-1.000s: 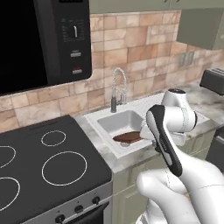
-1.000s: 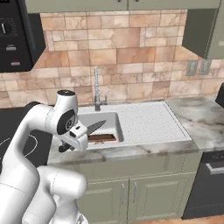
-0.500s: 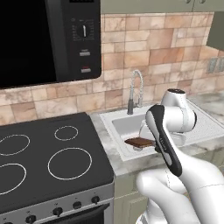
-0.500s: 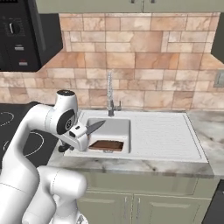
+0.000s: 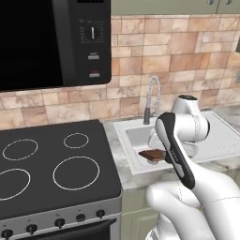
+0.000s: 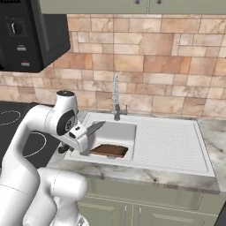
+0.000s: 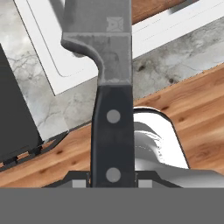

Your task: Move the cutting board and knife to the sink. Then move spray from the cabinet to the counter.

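My gripper [image 6: 81, 134] is shut on the knife's black handle [image 7: 113, 144]. It hovers at the left edge of the sink [image 6: 121, 130], and the grey blade [image 6: 95, 128] points out over the basin. The reddish-brown cutting board [image 6: 109, 150] lies inside the basin and also shows as the cutting board [image 5: 151, 154] beside my forearm. In the hand view the blade [image 7: 98, 26] reaches toward the sink's white rim [image 7: 39, 39]. Pale marble counter [image 6: 145, 174] runs along the sink's front. Sage-green cabinet doors [image 6: 132, 5] line the top edge. The spray is out of view.
A faucet [image 6: 116, 95] stands behind the basin, with a ribbed drainboard [image 6: 167, 141] to its right. The black stovetop [image 5: 51, 164] lies left of the sink, under a dark microwave [image 5: 51, 42]. Wooden floor [image 7: 197, 113] shows below the counter edge.
The whole scene has slid to the right in both base views, so the camera moved with the base. The knife stays in my gripper, and the board stays in the sink.
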